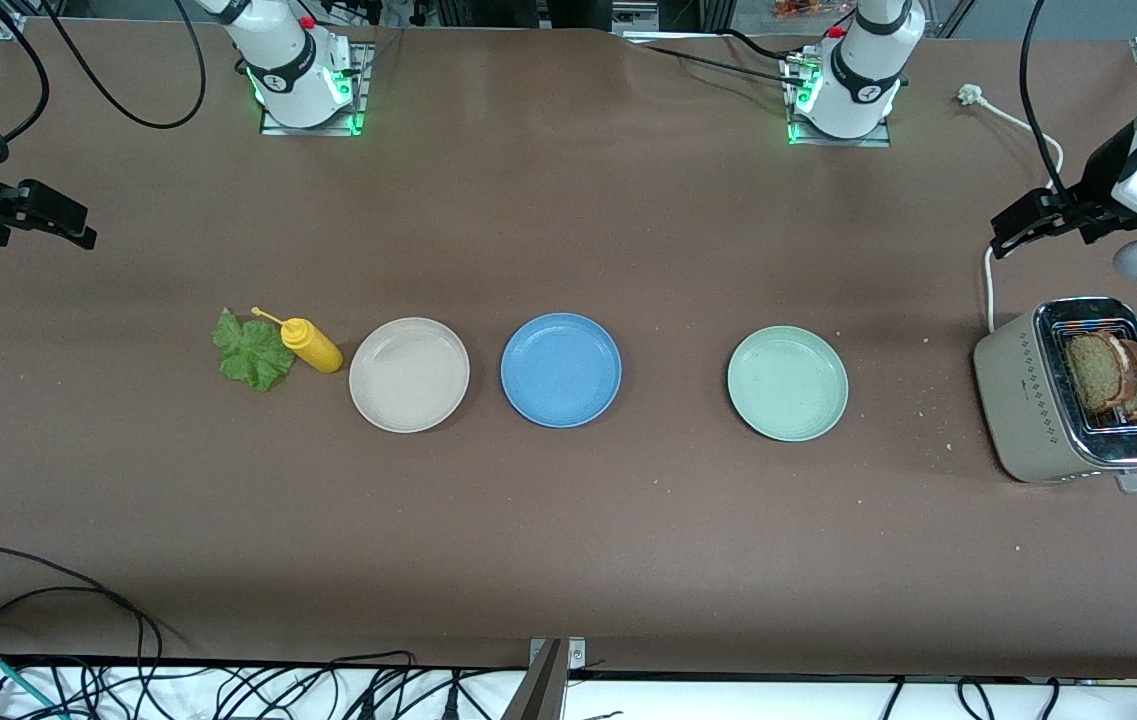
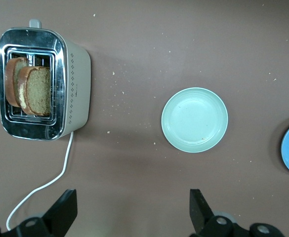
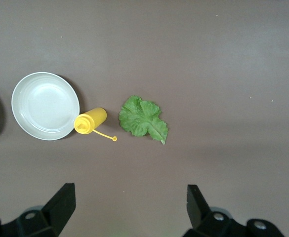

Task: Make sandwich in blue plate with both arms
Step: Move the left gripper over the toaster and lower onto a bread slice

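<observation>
We start at the right arm's end of the counter (image 1: 568, 560), where our right gripper (image 1: 53, 220) hangs in the air with its fingers spread wide and nothing between them. It waits up over the bare counter, farther from the front camera than the lettuce leaf (image 1: 253, 352), which we judge puts that leaf within easy reach for a later pick. The leaf lies flat, ruffled and bright green, a small gap from a yellow squeeze bottle (image 1: 311, 344) that stands upright just beside the beige plate (image 1: 409, 375).

Next along the row sits the blue plate (image 1: 561, 370), round, shallow and matte, with a low rim. It is empty, so the sandwich is not yet begun. Its place at the middle of the row, between the two arms' bases, looks chosen so that either arm can deliver to it. The pale green plate (image 1: 787, 383) follows, also empty, well apart from the blue one.

At the left arm's end stands the toaster (image 1: 1028, 400), its cord trailing away toward the arm. Two brown wholegrain bread slices (image 1: 1113, 375) with darker crust stand upright in its slots, side by side, their tops showing above the chrome rim, which we take as a convenient edge to grip.

Our left gripper (image 1: 1033, 222) hovers over the counter beside the toaster, fingers held fully apart and empty. In our judgement a bread slice comes first, since it must lie under the lettuce.
</observation>
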`<act>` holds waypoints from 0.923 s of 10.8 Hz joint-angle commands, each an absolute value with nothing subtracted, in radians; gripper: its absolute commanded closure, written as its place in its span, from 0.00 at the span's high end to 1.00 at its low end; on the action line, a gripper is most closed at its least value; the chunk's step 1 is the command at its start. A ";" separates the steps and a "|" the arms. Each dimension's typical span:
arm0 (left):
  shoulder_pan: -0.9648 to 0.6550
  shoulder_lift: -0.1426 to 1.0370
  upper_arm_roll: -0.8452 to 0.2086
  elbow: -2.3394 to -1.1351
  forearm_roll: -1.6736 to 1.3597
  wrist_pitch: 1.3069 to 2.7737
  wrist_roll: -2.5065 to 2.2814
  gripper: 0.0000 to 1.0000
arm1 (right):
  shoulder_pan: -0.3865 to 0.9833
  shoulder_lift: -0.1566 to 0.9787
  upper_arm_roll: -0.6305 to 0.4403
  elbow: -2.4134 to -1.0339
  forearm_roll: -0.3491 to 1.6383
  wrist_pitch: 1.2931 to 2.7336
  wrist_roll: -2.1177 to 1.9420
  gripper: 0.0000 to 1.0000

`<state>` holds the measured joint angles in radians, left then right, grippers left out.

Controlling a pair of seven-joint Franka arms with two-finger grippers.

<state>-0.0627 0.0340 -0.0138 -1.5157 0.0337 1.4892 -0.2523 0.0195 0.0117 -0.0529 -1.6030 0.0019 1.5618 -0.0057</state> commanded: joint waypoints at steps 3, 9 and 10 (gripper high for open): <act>-0.028 0.064 -0.006 -1.488 0.002 1.473 -0.202 1.00 | 0.017 0.009 -0.048 -1.585 -0.003 1.540 -0.002 1.00; 0.018 0.215 0.014 -1.460 0.012 1.486 -0.202 1.00 | 0.017 0.009 -0.048 -1.585 -0.003 1.540 -0.002 1.00; 0.020 0.268 0.015 -1.459 0.015 1.489 -0.202 1.00 | 0.017 0.009 -0.048 -1.585 -0.003 1.540 -0.002 1.00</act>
